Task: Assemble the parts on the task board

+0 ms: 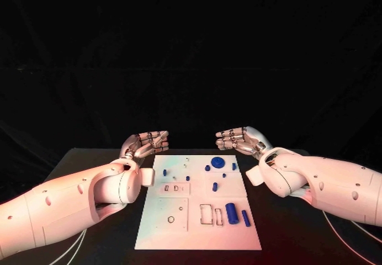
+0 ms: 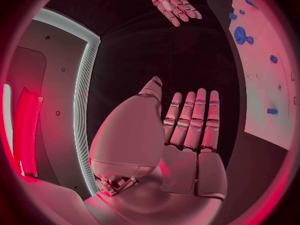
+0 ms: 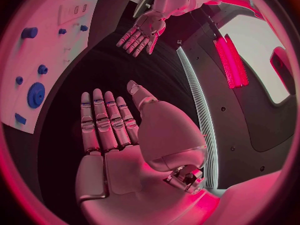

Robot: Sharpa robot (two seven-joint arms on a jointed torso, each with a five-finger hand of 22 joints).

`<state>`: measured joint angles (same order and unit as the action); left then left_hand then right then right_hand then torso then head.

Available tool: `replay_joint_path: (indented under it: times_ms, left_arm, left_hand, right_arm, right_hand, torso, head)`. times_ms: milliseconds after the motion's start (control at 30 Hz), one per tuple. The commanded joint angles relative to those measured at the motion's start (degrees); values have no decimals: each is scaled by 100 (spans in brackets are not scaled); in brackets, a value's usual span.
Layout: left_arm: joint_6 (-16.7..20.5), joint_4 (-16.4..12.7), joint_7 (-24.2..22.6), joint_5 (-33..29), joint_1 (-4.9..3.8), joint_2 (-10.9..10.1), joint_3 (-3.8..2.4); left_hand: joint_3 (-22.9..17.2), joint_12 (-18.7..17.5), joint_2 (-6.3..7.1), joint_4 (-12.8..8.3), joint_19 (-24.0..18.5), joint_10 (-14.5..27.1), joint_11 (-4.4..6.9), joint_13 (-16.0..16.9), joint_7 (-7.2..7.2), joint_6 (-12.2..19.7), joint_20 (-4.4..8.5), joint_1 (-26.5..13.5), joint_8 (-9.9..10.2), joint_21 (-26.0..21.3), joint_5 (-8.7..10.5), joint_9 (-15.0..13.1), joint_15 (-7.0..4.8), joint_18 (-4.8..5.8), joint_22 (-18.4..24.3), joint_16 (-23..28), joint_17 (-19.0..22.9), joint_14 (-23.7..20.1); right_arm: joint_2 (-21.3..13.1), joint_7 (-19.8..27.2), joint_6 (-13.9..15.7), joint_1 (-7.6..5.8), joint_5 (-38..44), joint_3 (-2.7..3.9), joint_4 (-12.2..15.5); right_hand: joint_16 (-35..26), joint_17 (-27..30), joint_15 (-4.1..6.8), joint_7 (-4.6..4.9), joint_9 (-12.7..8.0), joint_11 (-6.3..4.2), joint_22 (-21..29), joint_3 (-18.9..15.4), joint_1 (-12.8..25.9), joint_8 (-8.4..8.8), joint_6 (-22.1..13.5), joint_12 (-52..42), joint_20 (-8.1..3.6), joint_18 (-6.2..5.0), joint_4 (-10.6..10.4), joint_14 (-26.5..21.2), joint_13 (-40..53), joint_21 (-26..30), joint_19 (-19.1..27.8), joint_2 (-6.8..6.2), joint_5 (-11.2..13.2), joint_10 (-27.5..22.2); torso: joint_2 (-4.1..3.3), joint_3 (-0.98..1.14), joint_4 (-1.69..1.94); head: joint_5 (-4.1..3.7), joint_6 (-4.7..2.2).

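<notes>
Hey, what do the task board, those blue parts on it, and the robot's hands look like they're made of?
The task board looks like matte white plastic: flat, even, with cut slots and no glare. The blue parts seem moulded or printed plastic, uniformly coloured and dull; the round one too. The left hand and right hand look like silvery metal with a satin sheen, though painted plastic cannot be ruled out.

One white task board (image 1: 199, 232) lies on one black table (image 1: 88, 165). On it sit one large round blue disc (image 1: 218, 162), two long blue cylinders (image 1: 232, 213) and several smaller blue parts (image 1: 215, 186), too small to count.
</notes>
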<state>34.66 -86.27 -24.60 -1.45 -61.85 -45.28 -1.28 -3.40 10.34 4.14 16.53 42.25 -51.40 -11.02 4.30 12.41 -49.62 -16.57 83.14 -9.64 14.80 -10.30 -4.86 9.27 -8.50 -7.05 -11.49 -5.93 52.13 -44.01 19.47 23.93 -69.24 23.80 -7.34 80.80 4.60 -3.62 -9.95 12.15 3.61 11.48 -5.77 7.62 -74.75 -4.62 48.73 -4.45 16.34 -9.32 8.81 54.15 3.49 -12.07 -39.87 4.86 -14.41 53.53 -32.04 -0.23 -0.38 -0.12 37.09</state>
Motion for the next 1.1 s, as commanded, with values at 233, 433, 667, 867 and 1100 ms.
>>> replay_joint_path:
  times_ms: [233, 433, 667, 867, 1100]
  left_arm:
    - [-453, -584, 59, 278, -123, -384, -22]
    - [-629, -1068, 167, 327, -205, -685, -40]
    - [-712, -1459, 295, 339, -287, -880, -66]
    - [-712, -1615, 328, 341, -402, -954, -86]
    - [-717, -1749, 334, 342, -511, -1022, -92]
  left_hand:
    - [101, -17, -79, -53, 388, -550, 145, 14, -35, -385, 24, 112, 16, 196, 30, 61, -166, -199, -23, -43, -134, 575]
    - [135, -65, -76, -69, 558, -696, 190, 20, -68, -492, 68, 176, 49, 295, 30, 65, -232, -211, -44, -102, -223, 808]
    - [181, -159, -25, -114, 721, -689, 179, 2, -70, -502, 129, 244, 107, 391, 33, 76, -208, -215, -68, 3, -230, 731]
    - [197, -181, -10, -126, 754, -690, 177, -2, -71, -506, 144, 258, 121, 410, 34, 77, -205, -216, -72, 23, -234, 726]
    - [203, -191, -8, -130, 771, -690, 176, -4, -69, -507, 151, 262, 128, 419, 33, 78, -204, -216, -74, 32, -236, 725]
  right_arm:
    - [-40, -411, -239, -212, 2152, 10, -142]
    - [34, -1004, -389, -390, 3846, 17, -282]
    - [195, -1601, -383, -517, 5317, 22, -432]
    - [342, -1989, -498, -550, 6121, 25, -486]
    - [509, -2227, -710, -555, 6639, 25, -572]
  right_hand:
    - [265, -141, 464, -63, 38, -346, -251, 694, 6, -22, 982, 27, -429, -131, 388, 1532, 38, -733, -1227, -360, -13, 1193]
    - [518, -400, 718, -205, 62, -513, -617, 666, 54, -77, 1244, -3, -729, -120, 469, 2205, 90, -1421, -1894, -567, -155, 1555]
    - [1251, -1148, 991, -341, 54, -675, -1363, 603, 112, -43, 1392, -19, -1041, -96, 481, 3082, 168, -2574, -2342, -757, -552, 1673]
    - [2188, -1932, 1029, -390, 48, -704, -1863, 666, 303, 45, 1330, 17, -1096, -100, 354, 3227, 211, -3215, -2491, -849, -458, 1399]
    - [4448, -3969, 1029, -407, 66, -680, -4345, 787, 350, 49, 1321, -32, -1089, 234, 221, 3228, 303, -5133, -3320, -929, -421, 1169]
  torso:
    - [-310, -36, 23]
    - [-548, -74, 55]
    - [-774, -113, 107]
    - [-935, -130, 132]
    - [-1050, -138, 165]
  head:
    - [-28, -14]
    - [-79, -55]
    - [-145, -124]
    - [-176, -181]
    - [-197, -194]
